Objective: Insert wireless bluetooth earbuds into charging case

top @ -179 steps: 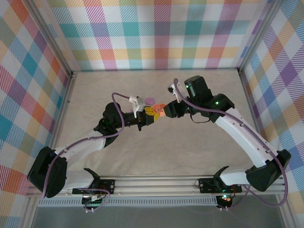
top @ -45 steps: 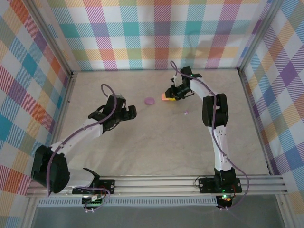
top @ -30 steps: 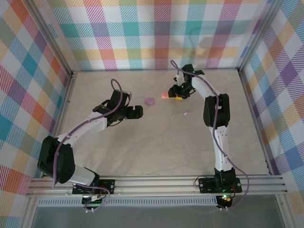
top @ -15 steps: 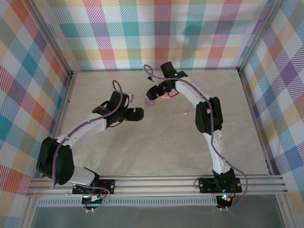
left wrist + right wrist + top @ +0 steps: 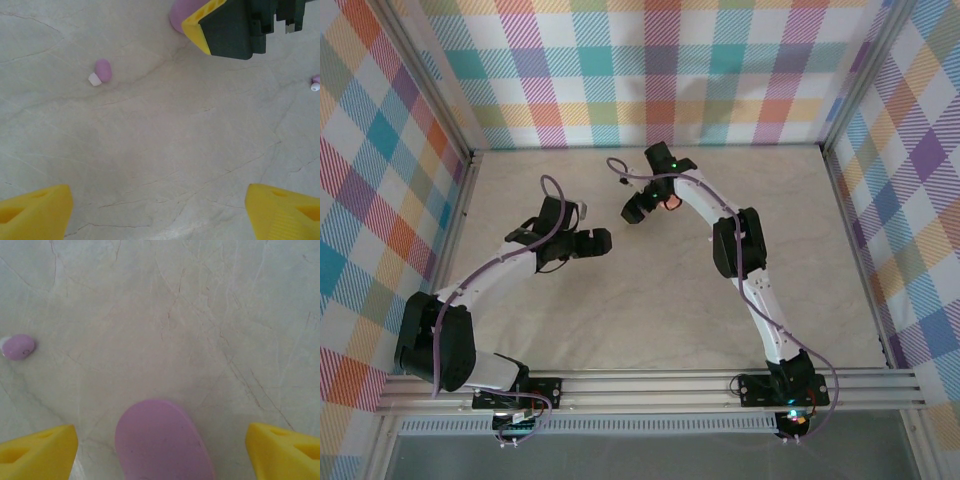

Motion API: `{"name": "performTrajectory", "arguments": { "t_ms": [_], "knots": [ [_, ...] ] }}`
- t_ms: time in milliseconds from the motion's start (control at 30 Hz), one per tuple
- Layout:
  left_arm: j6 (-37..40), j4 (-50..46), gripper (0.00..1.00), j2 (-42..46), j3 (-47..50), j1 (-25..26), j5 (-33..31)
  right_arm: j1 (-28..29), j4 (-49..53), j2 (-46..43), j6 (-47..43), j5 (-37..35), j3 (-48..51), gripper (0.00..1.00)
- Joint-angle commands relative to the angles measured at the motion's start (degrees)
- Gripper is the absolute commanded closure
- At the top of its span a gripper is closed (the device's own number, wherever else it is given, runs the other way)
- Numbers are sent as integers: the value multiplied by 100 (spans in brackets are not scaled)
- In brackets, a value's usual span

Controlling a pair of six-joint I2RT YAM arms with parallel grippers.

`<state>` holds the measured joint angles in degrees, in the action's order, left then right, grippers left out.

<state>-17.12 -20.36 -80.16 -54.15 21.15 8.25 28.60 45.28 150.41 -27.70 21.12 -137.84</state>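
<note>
A purple charging case [image 5: 162, 440] lies closed on the table, between the yellow fingertips [image 5: 37, 450] of my right gripper [image 5: 160, 452]. That gripper is open and straddles the case without touching it. From above, the right gripper [image 5: 635, 211] covers this case, and an orange-pink case [image 5: 670, 203] rests just to its right. One purple earbud [image 5: 19, 346] lies to the left of the case. My left gripper [image 5: 599, 241] is open over bare table with nothing between its fingers. Its wrist view shows a purple earbud [image 5: 101, 71], another earbud [image 5: 316, 83] at the right edge, and the purple case [image 5: 177, 15] at the top, by my right gripper's finger.
The table [image 5: 650, 310] is a pale marbled surface walled by plaid panels [image 5: 650, 70]. The right arm's forearm [image 5: 732, 240] stretches over the table's middle right. Both arm bases sit on the rail [image 5: 650, 385] at the near edge.
My right gripper swung left from the orange-pink case to over the purple case and opened wide. The left gripper opened wide and moved down and to the left.
</note>
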Motion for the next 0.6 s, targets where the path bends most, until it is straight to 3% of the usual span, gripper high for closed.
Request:
{"name": "performTrajectory", "arguments": {
  "t_ms": [0,200,400,567],
  "knots": [
    [-79,155,11,128,44,-93,188,77,259,-105,-547,-109,210,12],
    [-146,72,14,-59,-93,-119,312,181,179,-112,-763,-496,503,13],
    [-208,45,15,13,-69,-137,353,225,50,-202,-827,-890,647,26],
    [-237,151,15,147,35,-190,402,303,-562,-754,-1051,-1277,1628,37]
  ]
}}
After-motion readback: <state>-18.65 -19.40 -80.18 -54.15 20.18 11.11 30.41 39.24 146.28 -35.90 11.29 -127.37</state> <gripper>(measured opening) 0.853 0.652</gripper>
